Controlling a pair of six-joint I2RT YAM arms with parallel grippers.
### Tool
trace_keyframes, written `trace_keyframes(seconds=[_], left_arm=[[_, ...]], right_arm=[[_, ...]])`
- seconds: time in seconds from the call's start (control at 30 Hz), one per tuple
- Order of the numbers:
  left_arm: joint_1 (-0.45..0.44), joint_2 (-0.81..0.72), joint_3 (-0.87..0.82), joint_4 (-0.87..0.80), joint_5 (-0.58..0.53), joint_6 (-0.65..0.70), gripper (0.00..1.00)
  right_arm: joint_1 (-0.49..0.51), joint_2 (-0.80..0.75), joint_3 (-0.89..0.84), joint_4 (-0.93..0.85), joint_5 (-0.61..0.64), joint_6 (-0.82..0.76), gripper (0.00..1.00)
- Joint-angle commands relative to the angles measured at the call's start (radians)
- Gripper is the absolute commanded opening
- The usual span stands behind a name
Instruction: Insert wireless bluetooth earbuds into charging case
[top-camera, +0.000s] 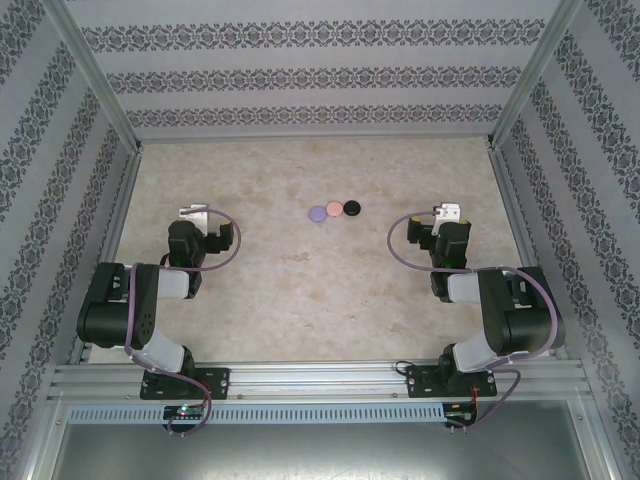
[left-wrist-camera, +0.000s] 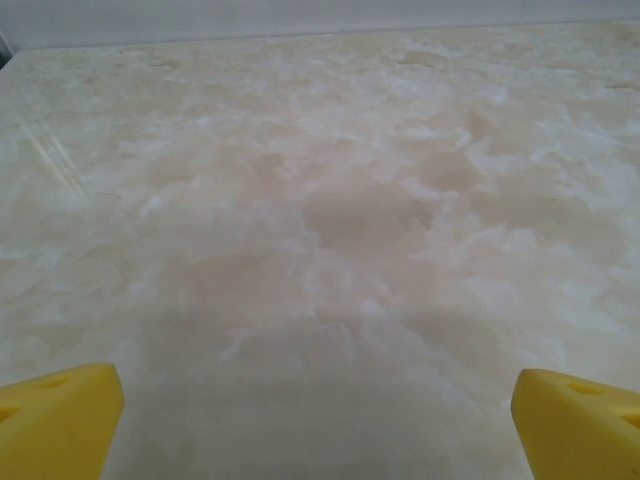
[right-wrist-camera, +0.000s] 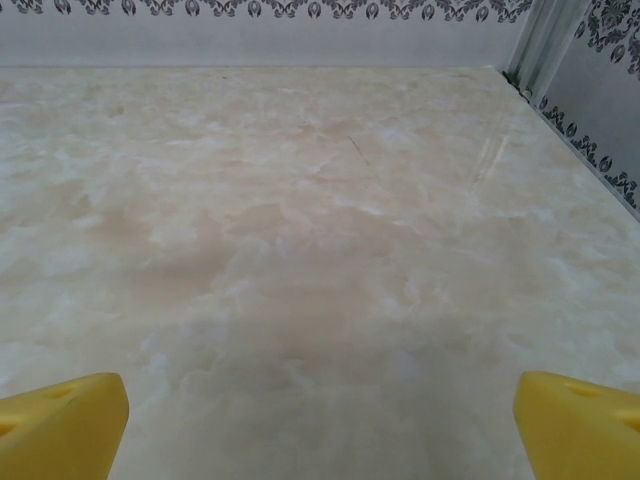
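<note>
Three touching round cases (top-camera: 334, 209), well apart between left claw (top-camera: 193, 213), right claw (top-camera: 447, 212)

Item: pair of matching tabletop arms, left arm (top-camera: 110, 310) and right arm (top-camera: 520, 320). Each has bulky black joint housings with rounded ends, joined by pale grey tubular links. Each is fitted to a flat black base plate (top-camera: 185, 384). A lilac cable (top-camera: 228, 240) runs in a loose loop beside each wrist, and thinner dark wires trail from the bases. Left gripper (top-camera: 192, 213) and right gripper (top-camera: 447, 212) each have a black body and a white head. Fingers (left-wrist-camera: 55, 420) are bright yellow and wedge-shaped, with a shallow dimple on the upper face. A small green indicator light (top-camera: 184, 409) sits below the left base.
</note>
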Motion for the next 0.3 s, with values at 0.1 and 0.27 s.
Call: trace_keyframes(seconds=[0.1, 0.27], left_arm=[[0.005, 0.003, 0.006, -0.009, 0.023, -0.018, 1.00], [0.005, -0.001, 0.003, -0.004, 0.023, -0.019, 1.00]], right_arm=[[-0.026, 0.003, 0.038, -0.008, -0.093, 0.011, 0.98], [-0.027, -0.006, 0.026, 0.005, -0.128, -0.002, 0.98]])
